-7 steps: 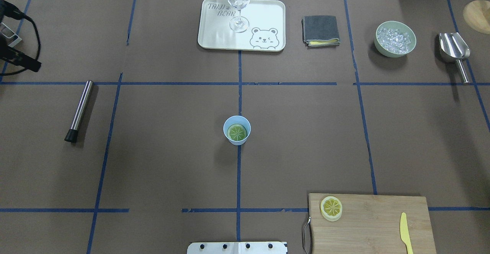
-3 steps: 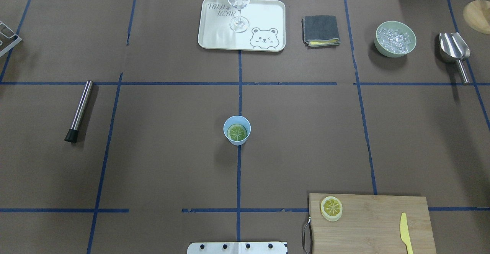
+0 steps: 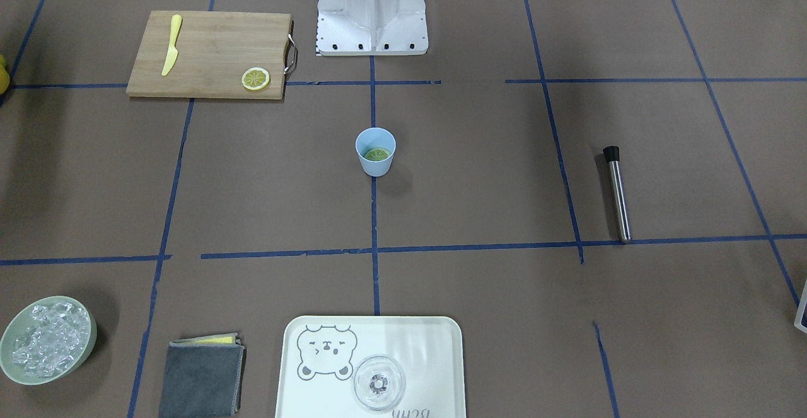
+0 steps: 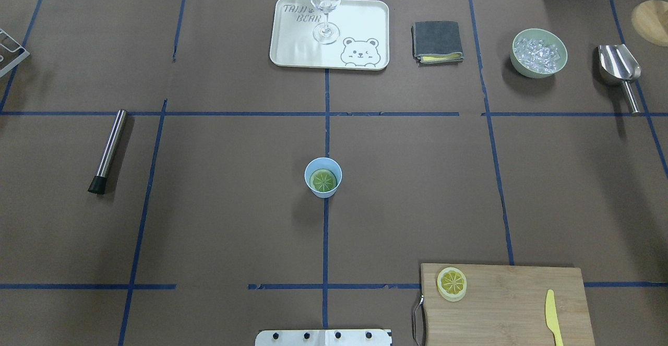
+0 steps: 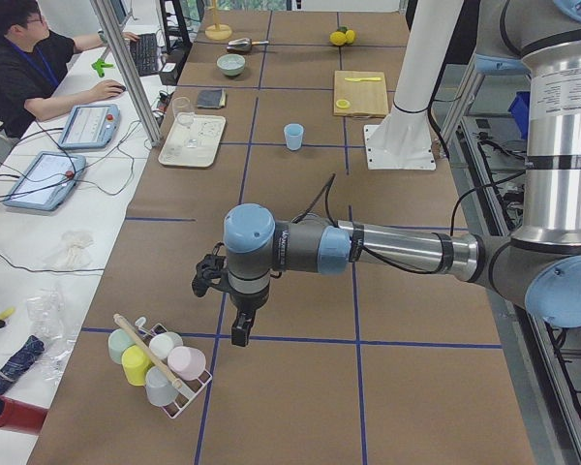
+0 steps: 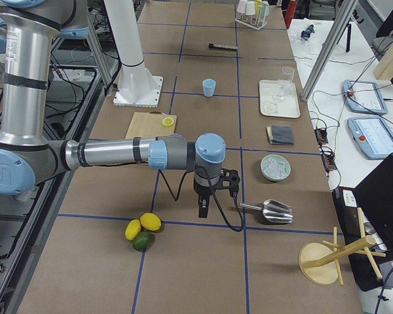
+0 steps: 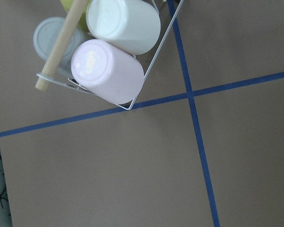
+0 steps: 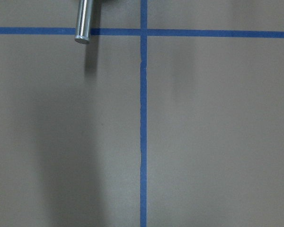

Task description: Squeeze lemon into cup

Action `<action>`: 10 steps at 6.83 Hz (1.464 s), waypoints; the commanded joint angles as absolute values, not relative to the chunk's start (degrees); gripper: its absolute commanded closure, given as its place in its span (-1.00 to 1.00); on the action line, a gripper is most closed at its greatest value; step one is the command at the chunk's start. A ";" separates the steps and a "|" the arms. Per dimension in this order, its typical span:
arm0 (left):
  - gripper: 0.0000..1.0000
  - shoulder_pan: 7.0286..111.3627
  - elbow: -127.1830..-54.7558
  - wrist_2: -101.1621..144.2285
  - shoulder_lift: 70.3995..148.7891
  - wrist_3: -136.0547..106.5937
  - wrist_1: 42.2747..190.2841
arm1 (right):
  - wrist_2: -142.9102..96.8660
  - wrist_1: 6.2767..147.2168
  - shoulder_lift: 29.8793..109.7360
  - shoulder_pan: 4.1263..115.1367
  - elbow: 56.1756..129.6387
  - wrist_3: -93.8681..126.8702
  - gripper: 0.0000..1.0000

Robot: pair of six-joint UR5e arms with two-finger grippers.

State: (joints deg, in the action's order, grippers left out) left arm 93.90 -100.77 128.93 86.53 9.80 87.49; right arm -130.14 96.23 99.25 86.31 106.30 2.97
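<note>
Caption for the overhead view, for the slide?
Lemon slice in the blue cup at centre; second slice on the cutting board.

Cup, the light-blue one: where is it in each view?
Front-facing: cup at centre.
Overhead: cup at centre.
Exterior left: cup upper middle.
Exterior right: cup upper middle.
Left wrist: absent.
Right wrist: absent.
Landmark: cutting board, nearer the robot, on its right.
</note>
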 commanded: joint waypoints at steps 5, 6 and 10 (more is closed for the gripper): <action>-1.00 94.48 -103.09 129.64 86.22 10.02 87.54 | -129.81 96.24 98.70 85.52 106.17 3.43 -1.00; -1.00 94.48 -103.01 129.64 86.22 10.11 87.54 | -130.08 96.24 98.79 85.52 105.74 2.82 -1.00; -1.00 94.48 -103.01 129.99 86.13 10.11 87.71 | -130.34 96.24 99.40 85.61 105.73 2.02 -1.00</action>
State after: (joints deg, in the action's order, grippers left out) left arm 94.48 -103.00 129.91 86.14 10.11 87.67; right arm -130.32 96.17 99.38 85.59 105.85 2.12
